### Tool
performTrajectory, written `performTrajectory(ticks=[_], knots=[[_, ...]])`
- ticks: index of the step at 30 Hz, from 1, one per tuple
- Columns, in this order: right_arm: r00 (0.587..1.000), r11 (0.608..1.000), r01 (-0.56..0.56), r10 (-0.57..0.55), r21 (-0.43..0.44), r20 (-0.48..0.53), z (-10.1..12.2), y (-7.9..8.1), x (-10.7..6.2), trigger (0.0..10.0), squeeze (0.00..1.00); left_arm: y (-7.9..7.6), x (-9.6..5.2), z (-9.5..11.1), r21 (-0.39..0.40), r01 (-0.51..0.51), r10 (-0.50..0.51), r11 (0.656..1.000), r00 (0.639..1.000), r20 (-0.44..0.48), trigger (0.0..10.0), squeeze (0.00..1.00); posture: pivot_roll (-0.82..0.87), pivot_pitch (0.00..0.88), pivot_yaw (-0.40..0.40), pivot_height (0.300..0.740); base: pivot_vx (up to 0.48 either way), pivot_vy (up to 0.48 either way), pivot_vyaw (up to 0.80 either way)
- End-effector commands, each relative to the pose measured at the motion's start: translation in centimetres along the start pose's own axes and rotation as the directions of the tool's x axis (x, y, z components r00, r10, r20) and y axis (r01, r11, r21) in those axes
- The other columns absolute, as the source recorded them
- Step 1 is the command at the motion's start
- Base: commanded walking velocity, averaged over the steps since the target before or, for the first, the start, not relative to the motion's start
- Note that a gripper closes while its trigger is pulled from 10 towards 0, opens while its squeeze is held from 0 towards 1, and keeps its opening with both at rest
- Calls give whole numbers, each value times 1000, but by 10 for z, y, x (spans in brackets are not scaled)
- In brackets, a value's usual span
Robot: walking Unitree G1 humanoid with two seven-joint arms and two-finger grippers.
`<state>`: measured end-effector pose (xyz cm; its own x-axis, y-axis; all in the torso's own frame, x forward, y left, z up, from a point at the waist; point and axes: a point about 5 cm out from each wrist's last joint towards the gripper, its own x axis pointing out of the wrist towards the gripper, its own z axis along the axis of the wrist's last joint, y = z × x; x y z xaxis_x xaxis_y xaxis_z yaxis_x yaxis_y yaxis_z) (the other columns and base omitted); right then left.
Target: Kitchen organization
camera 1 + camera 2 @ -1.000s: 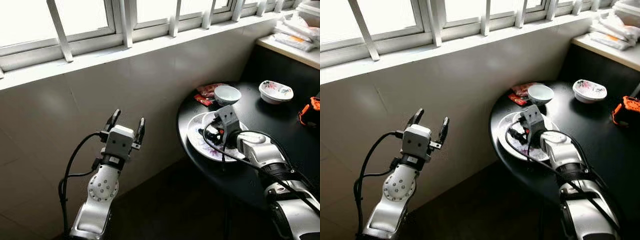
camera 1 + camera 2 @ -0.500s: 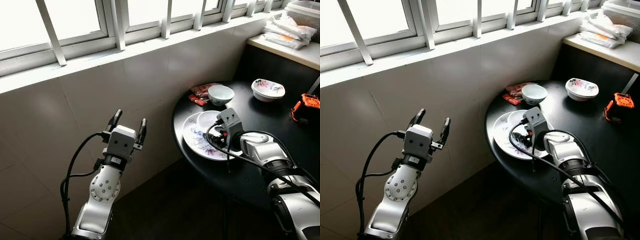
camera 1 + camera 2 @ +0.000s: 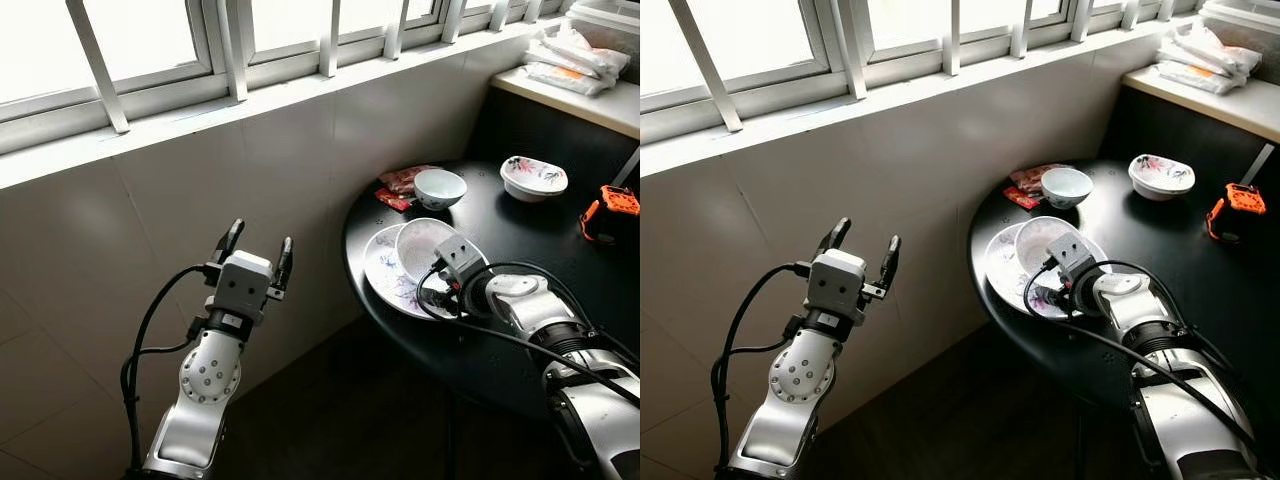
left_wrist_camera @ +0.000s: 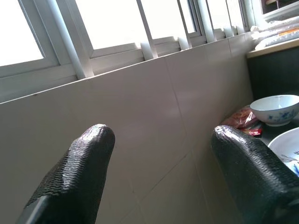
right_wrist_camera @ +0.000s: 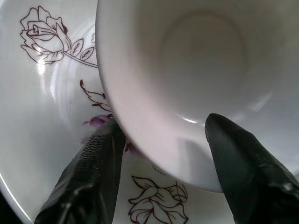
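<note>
1. Right wrist view: white bowl (image 5: 187, 88) sits tilted over a rose-patterned plate (image 5: 51, 116). One black finger (image 5: 88, 172) lies outside the bowl's wall, the other finger (image 5: 243, 163) inside it — the right hand (image 3: 440, 275) is open around the bowl's rim.
2. Left eye view: bowl (image 3: 424, 245) rests tilted on the plate (image 3: 385, 275), which lies at the near-left edge of the round black bench (image 3: 520, 230).
3. Farther back on the bench: a small blue-and-white bowl (image 3: 440, 187) just beside red snack packets (image 3: 402, 182); a flowered dish (image 3: 534, 178) well to the right; an orange-and-black tool (image 3: 617, 200) at the right edge.
4. Left hand (image 3: 256, 246) is raised before the tiled wall (image 3: 200, 180), apart from the bench — fingers spread, nothing between them.
5. Window frame (image 3: 230, 60) runs above the wall; white packages (image 3: 575, 65) lie on a pale shelf (image 3: 580, 100) at upper right.
</note>
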<state>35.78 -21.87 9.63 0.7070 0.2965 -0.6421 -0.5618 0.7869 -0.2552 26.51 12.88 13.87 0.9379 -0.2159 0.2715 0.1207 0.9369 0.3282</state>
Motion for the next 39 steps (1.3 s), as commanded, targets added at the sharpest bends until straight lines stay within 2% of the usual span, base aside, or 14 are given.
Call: performTrajectory(ticks=[1, 3, 4, 6, 7, 19, 21, 29, 30, 31, 33, 34, 35, 39], knots=[[1000, 997, 27, -27, -68, -9, 6, -9, -4, 4745, 0, -2, 0, 0, 1, 3, -3, 1000, 1000, -10, 10000, 0, 110, 0, -66, 740, 0, 0, 0], [999, 994, 42, -44, -100, -16, 7, -11, -5, 4667, 0, -2, 0, 0, 2, 2, -2, 1000, 1000, -10, 10000, 0, 111, 0, -66, 740, 0, 0, 0], [999, 990, 51, -53, -129, -11, 9, -12, -5, 1098, 0, -2, -1, 0, 3, 1, -1, 1000, 1000, -11, 10000, 0, 112, 0, -67, 740, 0, 0, 0], [998, 987, 54, -55, -148, -8, 10, -13, -5, 1098, 0, -2, -1, 0, 3, 1, -1, 1000, 1000, -11, 10000, 0, 112, 0, -67, 740, 0, 0, 0], [998, 985, 65, -67, -160, -3, 12, -14, -6, 0, 0, -2, -1, 0, 3, 0, 0, 1000, 1000, -12, 10000, 0, 111, 0, -67, 740, 0, 0, 0], [992, 947, 123, -118, -297, 33, 20, -19, -8, 0, 0, -2, -2, -1, 3, 0, 1, 1000, 1000, -24, 10000, 0, 106, 0, -66, 740, 0, 0, 0], [988, 914, 157, -142, -375, 66, 26, -20, -9, 0, 0, -2, -2, -2, 2, -1, 1, 1000, 1000, -28, 10000, 0, 104, 0, -67, 740, 0, 0, 0], [963, 858, 250, -171, -449, 208, 50, -16, -10, 0, 0, -3, -1, -2, 1, -1, 1, 1000, 999, -32, 10000, 0, 100, 0, -64, 740, 0, 0, 0], [938, 839, 300, -174, -454, 300, 63, -11, -11, 0, 0, -3, -2, -2, 0, 0, 0, 1000, 999, -32, 10000, 0, 101, 0, -63, 740, 0, 0, 0], [930, 834, 314, -174, -454, 322, 67, -9, -11, 0, 0, -3, -1, -2, 0, 0, 0, 1000, 999, -32, 10000, 0, 101, 0, -63, 740, 0, 0, 0], [911, 841, 333, -170, -427, 375, 73, -5, -12, 0, 0, -3, -2, -2, 1, 0, 0, 1000, 999, -32, 10000, 0, 101, 0, -63, 740, 0, 0, 0], [875, 855, 358, -167, -375, 454, 82, 2, -13, 0, 0, -3, -2, -2, 1, 0, 0, 1000, 999, -32, 10000, 0, 100, 0, -63, 740, 0, 0, 0], [875, 855, 358, -167, -375, 454, 82, 2, -13, 0, 0, -3, -2, -2, 1, 0, 0, 1000, 999, -32, 10000, 0, 100, 0, -63, 740, 0, 0, 0], [791, 858, 403, -152, -319, 592, 97, 22, -18, 0, 0, -2, -2, -2, 3, -1, 1, 1000, 1000, -32, 10000, 0, 98, 0, -57, 740, 0, 0, 400]])
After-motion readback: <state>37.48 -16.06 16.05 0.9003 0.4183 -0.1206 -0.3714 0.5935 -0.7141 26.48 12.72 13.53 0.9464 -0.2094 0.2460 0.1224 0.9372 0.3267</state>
